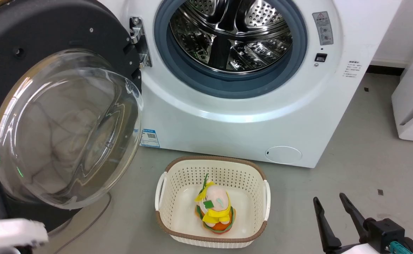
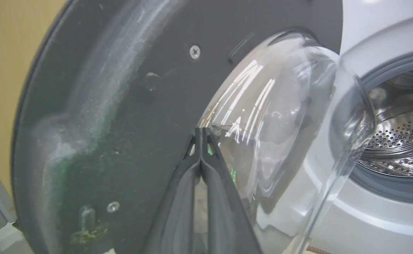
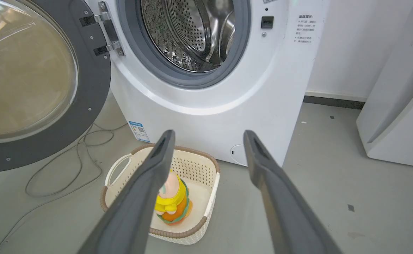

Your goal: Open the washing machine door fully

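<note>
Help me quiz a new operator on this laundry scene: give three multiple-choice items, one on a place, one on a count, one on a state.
1. Where is the basket?
A. On the floor in front of the washing machine
B. On a table
C. On top of the machine

2. How many things lie in the basket?
A. None
B. One
C. Three

3. How is the door?
A. Shut
B. Swung open
C. Off its hinge

Answers:
1 A: it stands on the grey floor just before the white front.
2 B: a single soft toy sits in it.
3 B: its dark inner face and glass window show, and the drum is exposed.
</note>
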{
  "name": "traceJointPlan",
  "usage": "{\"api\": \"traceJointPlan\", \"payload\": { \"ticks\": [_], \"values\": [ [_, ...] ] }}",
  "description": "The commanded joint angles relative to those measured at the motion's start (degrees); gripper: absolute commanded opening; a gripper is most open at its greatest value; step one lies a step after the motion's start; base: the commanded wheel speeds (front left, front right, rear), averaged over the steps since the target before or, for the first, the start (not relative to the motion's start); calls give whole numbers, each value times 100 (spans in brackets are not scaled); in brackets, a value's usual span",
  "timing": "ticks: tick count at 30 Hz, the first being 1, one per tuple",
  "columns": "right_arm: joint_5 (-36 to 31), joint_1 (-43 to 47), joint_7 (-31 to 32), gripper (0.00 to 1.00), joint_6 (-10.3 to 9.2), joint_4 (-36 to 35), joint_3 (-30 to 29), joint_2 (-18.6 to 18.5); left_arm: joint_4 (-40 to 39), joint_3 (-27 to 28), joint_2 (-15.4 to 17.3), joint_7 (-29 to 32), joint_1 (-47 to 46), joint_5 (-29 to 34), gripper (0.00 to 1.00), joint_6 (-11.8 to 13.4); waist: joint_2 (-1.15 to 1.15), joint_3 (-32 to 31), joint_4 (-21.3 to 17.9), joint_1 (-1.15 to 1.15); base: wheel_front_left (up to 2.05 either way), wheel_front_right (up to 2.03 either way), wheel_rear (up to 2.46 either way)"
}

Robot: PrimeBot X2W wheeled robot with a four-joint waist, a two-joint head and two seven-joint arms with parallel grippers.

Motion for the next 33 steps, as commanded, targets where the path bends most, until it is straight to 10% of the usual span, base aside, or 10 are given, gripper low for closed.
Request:
{"api": "traceJointPlan", "payload": {
  "ticks": [1, 6, 7, 10, 11, 33],
  "values": [
    [49, -49, -21, 100, 5, 17, 11, 16, -78, 12, -58, -25, 144, 51, 0, 29, 0, -11, -13, 0, 0, 0, 0],
    [51, -15, -32, 100, 5, 55, 18, 16, -797, -67, -381, -28, 769, 239, 0, 139, 0, -110, -63, 0, 0, 0, 0],
    [45, -3, -34, 100, 5, 59, 12, 16, -923, -129, -434, -29, 898, 298, 12, 161, 0, -133, -67, 0, 0, 0, 0],
    [36, 38, -38, 100, 5, 48, -24, 16, -1218, -438, -533, -6, 1228, 554, 96, 221, 0, -182, -66, 0, 0, 0, 0],
    [37, 52, -39, 100, 5, 39, -42, 16, -1271, -559, -494, 2, 1296, 719, 100, 243, 0, -190, -62, 0, 0, 0, 0],
    [-289, 348, 218, 100, 5, -584, -100, 16, -561, -2166, -844, 159, 771, 1361, 100, -194, 0, -517, -995, 0, 0, 0, 0]
  ]
}}
